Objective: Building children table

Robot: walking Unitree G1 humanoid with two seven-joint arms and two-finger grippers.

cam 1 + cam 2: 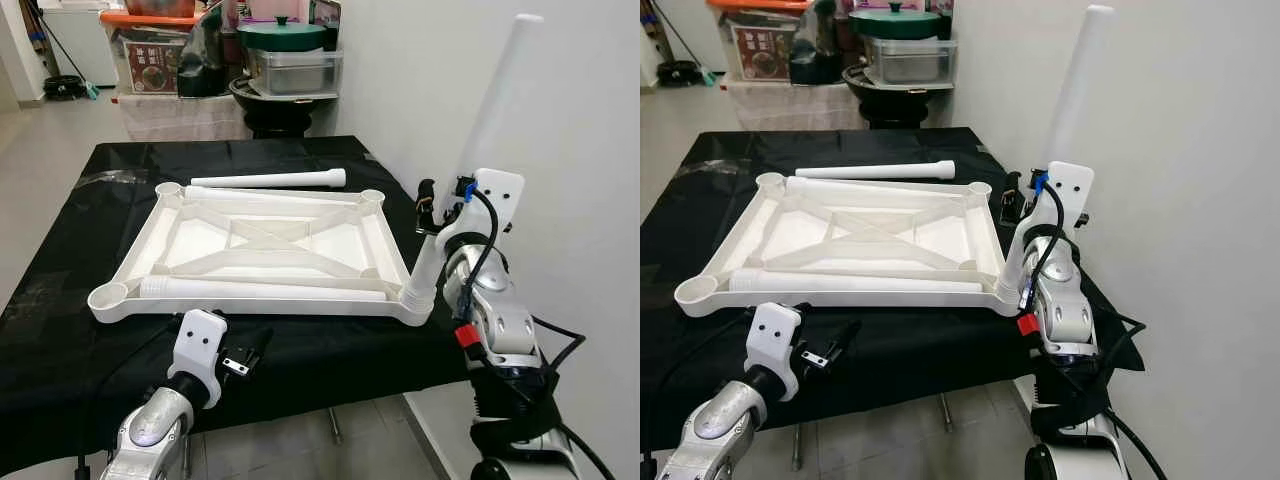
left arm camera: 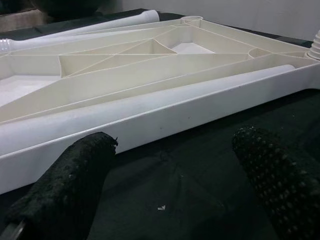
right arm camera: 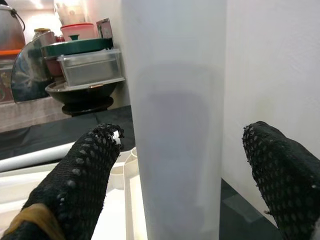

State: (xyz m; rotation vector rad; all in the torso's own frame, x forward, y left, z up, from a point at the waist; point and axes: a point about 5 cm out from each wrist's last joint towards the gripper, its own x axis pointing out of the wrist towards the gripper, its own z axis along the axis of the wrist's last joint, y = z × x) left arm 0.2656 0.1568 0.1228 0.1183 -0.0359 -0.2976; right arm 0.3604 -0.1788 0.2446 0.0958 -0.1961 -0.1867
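Surface: black cloth (image 1: pixel 300 360), slightly wrinkled and faintly glossy, draped over a table beside a plain white wall (image 1: pixel 580 120). Pale tiled floor (image 1: pixel 40 170) to the robot's left. Beyond the far edge: clutter including a green lidded pot (image 1: pixel 281 35) on a clear plastic box and a black round stand (image 1: pixel 275 105).

Item 1: tabletop (image 1: pixel 262 245), white moulded plastic, lying upside down on the cloth near the wall; rectangular, with raised rim, crossed diagonal ribs and a round socket at each corner.

Item 2: upright leg (image 1: pixel 470 160), white smooth tube, tapering, standing tilted in the near socket closest to the wall.

Item 3: 1 loose leg (image 1: pixel 268 181) on the cloth just beyond the far rim; 2 further tubes lying inside the frame along the near and far rims.

Right gripper (image 3: pixel 192 170): textured black fingers spread on either side of the upright leg, gaps showing, not pinching it.

Left gripper (image 2: pixel 180 180): fingers spread apart, empty, low over the cloth just before the near rim.
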